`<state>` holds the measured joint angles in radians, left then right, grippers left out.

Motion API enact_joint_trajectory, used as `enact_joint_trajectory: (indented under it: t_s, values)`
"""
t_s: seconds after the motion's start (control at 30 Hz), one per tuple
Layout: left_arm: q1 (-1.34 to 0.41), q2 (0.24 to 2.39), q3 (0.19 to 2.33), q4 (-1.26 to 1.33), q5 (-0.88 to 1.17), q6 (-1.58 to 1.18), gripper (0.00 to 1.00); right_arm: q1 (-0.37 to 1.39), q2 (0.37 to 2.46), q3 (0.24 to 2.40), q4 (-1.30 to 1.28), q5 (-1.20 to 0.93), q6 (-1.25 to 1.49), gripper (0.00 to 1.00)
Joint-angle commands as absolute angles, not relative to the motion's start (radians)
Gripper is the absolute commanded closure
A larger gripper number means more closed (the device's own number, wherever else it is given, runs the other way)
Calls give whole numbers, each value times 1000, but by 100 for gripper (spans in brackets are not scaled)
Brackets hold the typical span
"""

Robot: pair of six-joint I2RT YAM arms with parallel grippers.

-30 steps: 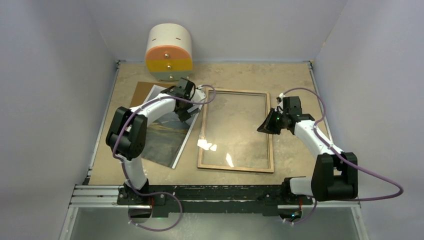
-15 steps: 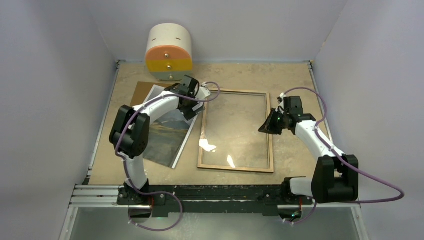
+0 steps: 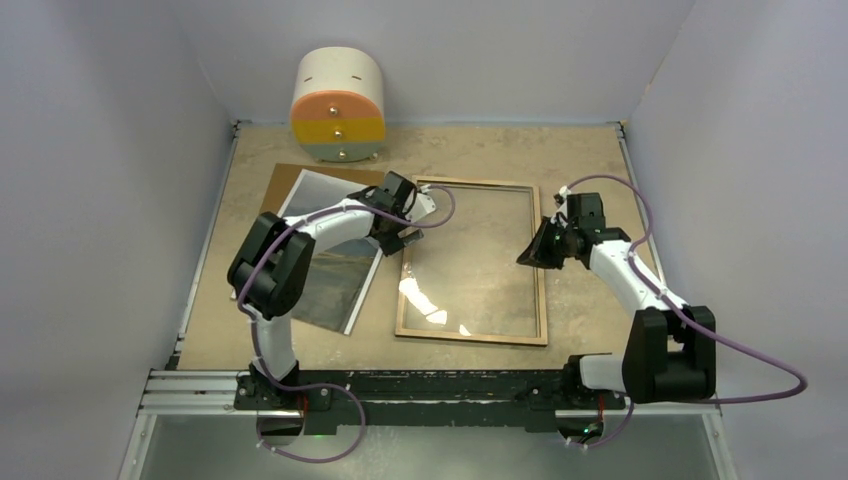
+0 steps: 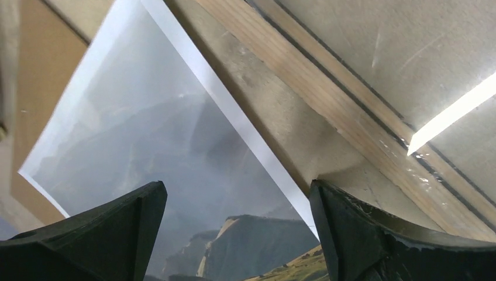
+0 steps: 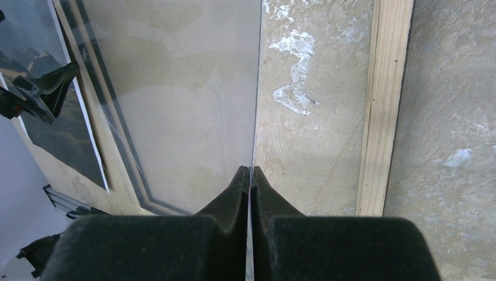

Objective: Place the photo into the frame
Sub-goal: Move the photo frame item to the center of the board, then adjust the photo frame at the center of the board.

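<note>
Tan tabletop (image 3: 480, 150), pale grey walls. One frame (image 3: 470, 335) lies flat. One photo (image 3: 335, 290) just left of frame, on one board (image 3: 287, 178). Left hand (image 4: 235, 187) apart over photo's frame-side edge. Right hand (image 5: 250, 172) clamped on frame's pane (image 5: 175, 88).

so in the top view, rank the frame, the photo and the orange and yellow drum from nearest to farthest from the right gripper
From the right gripper:
1. frame, right under it; the gripper pinches its glass pane.
2. photo, across the frame on the left.
3. drum, back left, against the wall.
</note>
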<state>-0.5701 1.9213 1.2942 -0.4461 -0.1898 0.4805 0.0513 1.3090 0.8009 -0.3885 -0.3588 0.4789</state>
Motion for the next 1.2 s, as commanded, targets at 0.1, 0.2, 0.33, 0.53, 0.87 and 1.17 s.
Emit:
enact_joint_trajectory:
  t_s: [0.1,0.2,0.33,0.53,0.87,1.17]
  values:
    - [-538,1885,1130,-361,-363,575,0,55,1306,739,-311,-396,497,100]
    - [-512,1862,1109,-358,-367,590,0,75,1304,723,-281,-409,520,100]
    - [-506,1841,1148,-396,-353,579,0,126,1316,720,-252,-403,552,100]
    - [-507,1841,1287,-501,-235,490,0,205,1341,741,-216,-386,616,100]
    - [-511,1870,1309,-505,-201,468,0,130,1227,843,-422,-244,561,100]
    - [-515,1893,1377,-535,-125,436,0,64,1155,813,-483,-198,531,100]
